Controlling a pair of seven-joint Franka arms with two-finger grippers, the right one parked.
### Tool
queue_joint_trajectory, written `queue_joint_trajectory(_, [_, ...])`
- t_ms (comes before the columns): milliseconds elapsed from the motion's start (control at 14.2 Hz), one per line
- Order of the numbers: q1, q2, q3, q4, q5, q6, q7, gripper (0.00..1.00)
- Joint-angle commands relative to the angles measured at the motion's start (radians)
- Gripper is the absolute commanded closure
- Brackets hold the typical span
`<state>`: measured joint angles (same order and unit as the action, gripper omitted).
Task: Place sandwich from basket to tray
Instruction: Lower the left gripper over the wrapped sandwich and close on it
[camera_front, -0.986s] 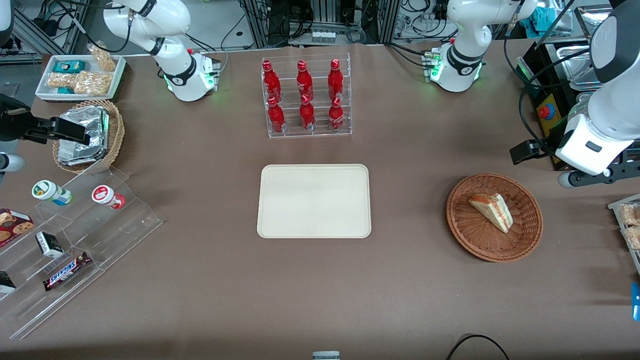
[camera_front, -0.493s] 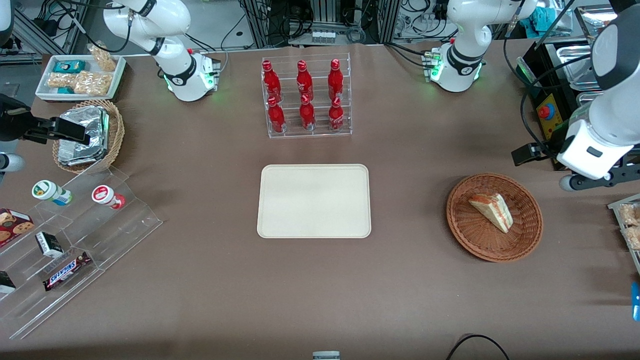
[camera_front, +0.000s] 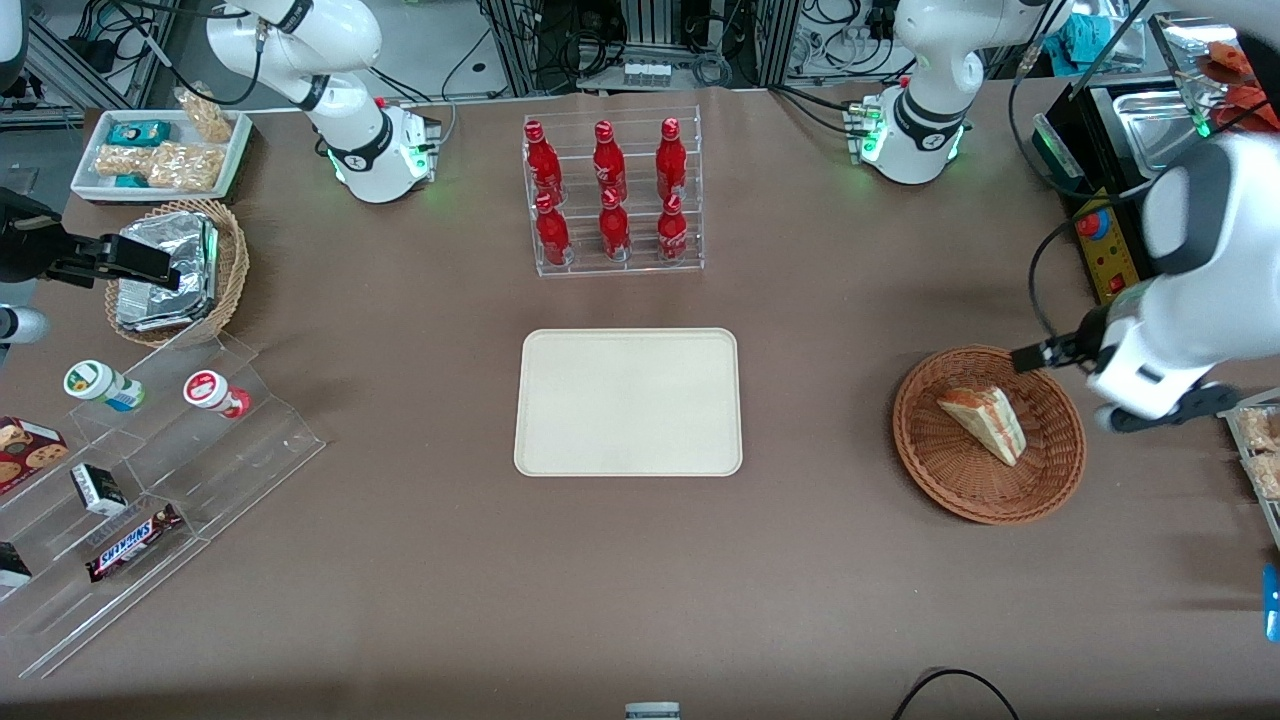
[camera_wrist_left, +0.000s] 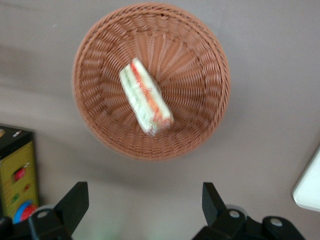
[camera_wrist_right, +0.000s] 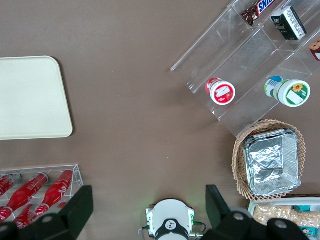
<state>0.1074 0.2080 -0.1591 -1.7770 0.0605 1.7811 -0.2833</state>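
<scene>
The sandwich (camera_front: 985, 422) (camera_wrist_left: 146, 97), a wrapped pale wedge with red-orange and green layers, lies in the round reddish-brown basket (camera_front: 930, 470) (camera_wrist_left: 200, 60) toward the working arm's end of the table. My left gripper (camera_front: 1125, 388) (camera_wrist_left: 142, 202) hovers above the table beside the basket's rim, on the side toward the working arm's end. Its black fingers (camera_wrist_left: 75, 200) stand wide open with nothing between them. The cream tray (camera_front: 628, 402) (camera_wrist_right: 30, 97) lies bare at the table's middle; its corner (camera_wrist_left: 309, 182) shows in the left wrist view.
A rack of red bottles (camera_front: 612, 195) stands farther from the camera than the tray. A black and yellow control box (camera_front: 1100, 235) (camera_wrist_left: 17, 175) sits close to the gripper. A snack tray (camera_front: 1260, 450) lies at the table's edge nearby. A clear stepped stand (camera_front: 150, 450) and a foil-packet basket (camera_front: 175, 270) sit toward the parked arm's end.
The left arm has swung nearer to the front camera and in toward the basket; its gripper now hangs beside the basket's rim. Sandwich, basket and tray have not moved.
</scene>
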Motion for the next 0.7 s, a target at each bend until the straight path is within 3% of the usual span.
queue_joint_trajectory(0, [0.028, -0.026, -0.004, -0.165, -0.001, 0.193, 0.004, 0.0])
queue_joint_trajectory(282, [0.031, 0.025, -0.004, -0.197, -0.005, 0.297, -0.046, 0.0])
queue_joint_trajectory(634, [0.031, 0.074, 0.0, -0.263, 0.008, 0.412, -0.336, 0.0])
